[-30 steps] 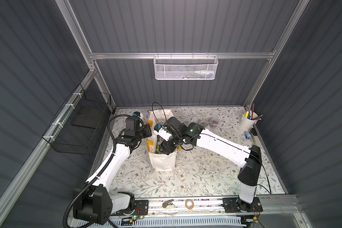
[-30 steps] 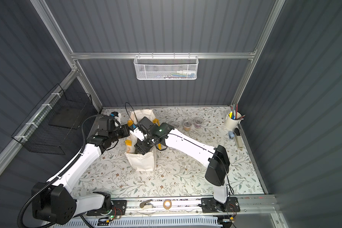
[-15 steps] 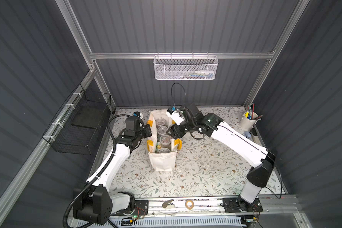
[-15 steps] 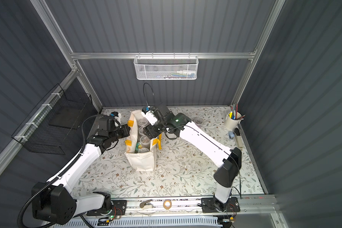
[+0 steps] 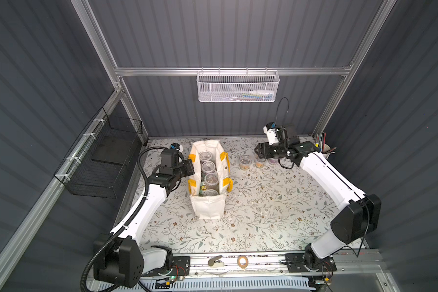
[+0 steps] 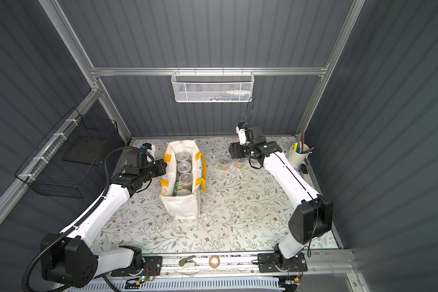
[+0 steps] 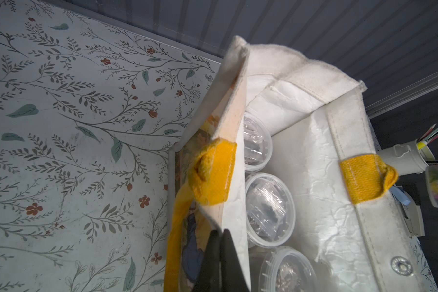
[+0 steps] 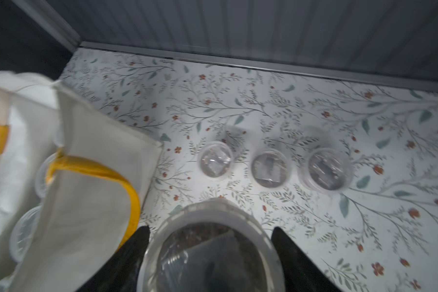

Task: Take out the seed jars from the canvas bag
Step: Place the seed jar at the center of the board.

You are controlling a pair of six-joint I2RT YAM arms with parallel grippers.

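left jaws: pressed fully together, with the rim of one long side wall of the canvas bag point(image 7: 349, 126) pinched between them; the black fingers point(image 7: 213, 263) are seen on either face of the canvas.
just past the left jaws: a yellow handle patch point(image 7: 214, 174) is sewn onto the pinched wall, a little beyond the tips.
inside the pinched wall: a row of jars point(image 7: 269, 209) with clear lids stands in the bag, just beside the left jaws. In both top views the row point(image 5: 208, 166) point(image 6: 184, 166) fills the open mouth, and a green-labelled jar point(image 5: 202, 188) is seen beside it.
right jaws: spread wide and closed upon the held jar point(image 8: 210, 255), with a black finger at each side of its clear lid. The jar is carried clear of the bench point(image 8: 301, 108); its contents are dark and blurred.
ahead of the right jaws: three jars point(image 8: 269, 168) are set in a row on the bench, lidded and apart from one another.
beside the right jaws: the canvas bag is seen apart from them, with a yellow handle point(image 8: 106, 169) hung over its outer wall.
between the two pairs of jaws: the bag point(image 5: 208, 209) stands upright and open.
behind the right jaws: a pen cup point(image 5: 325, 149) stands at the bench's far corner.
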